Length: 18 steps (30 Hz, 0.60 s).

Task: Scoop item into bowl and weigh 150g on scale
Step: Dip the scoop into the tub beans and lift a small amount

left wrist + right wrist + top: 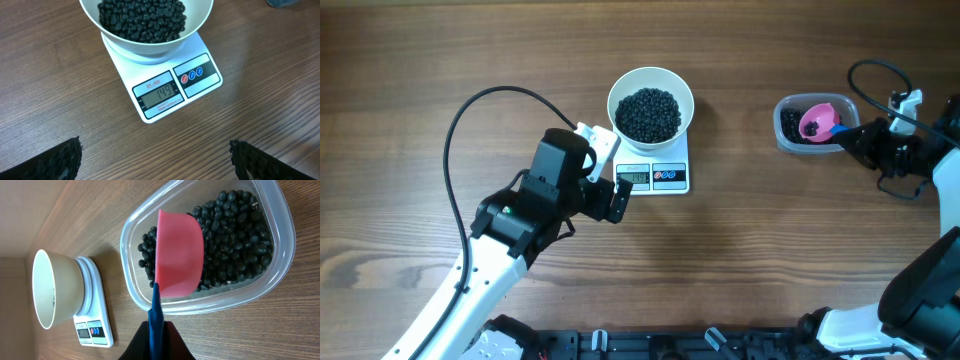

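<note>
The white bowl [651, 103] sits on the white scale [668, 177], filled with shiny black beans [648, 114]. In the left wrist view the bowl [150, 42] and beans [142, 20] are at the top, and the scale [170, 90] shows 149 on its display. My left gripper [618, 197] hovers just in front of the scale, open and empty [155, 160]. My right gripper [850, 135] is shut on the blue handle [156, 315] of a pink scoop [179, 260]. The scoop [817, 121] rests over the beans [235, 235] in the clear tub.
A clear plastic tub [814, 123] of beans stands at the right of the wooden table [740, 260]. A black cable [470, 120] loops over the left arm. The bowl [52, 287] and scale [92, 315] also show at the left of the right wrist view.
</note>
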{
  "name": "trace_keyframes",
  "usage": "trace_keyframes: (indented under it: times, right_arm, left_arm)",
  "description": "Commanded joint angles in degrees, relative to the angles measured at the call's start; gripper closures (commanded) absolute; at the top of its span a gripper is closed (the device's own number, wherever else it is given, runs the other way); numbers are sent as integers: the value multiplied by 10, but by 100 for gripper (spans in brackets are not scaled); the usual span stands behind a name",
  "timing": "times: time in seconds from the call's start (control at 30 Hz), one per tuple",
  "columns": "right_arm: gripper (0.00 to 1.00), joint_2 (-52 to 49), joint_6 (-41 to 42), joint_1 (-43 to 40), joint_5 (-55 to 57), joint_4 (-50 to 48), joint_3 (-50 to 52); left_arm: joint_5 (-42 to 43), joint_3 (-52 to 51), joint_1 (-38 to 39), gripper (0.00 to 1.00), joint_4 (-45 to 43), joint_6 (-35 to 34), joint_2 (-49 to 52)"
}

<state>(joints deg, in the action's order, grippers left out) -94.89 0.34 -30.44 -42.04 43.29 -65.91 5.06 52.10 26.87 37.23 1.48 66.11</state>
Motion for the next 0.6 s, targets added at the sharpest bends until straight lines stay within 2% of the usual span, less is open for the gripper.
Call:
trace_keyframes:
  times: [0.0, 0.33, 0.57]
  right_arm:
    - [96, 14, -1, 0, -23, 1, -14]
    - [96, 14, 7, 0, -121, 1, -14]
    - [96, 48, 19, 0, -121, 5, -14]
  left_arm:
    - [7, 1, 0, 0, -2, 11, -5]
    - [7, 1, 0, 0, -2, 11, -5]
    - [7, 1, 0, 0, -2, 11, -5]
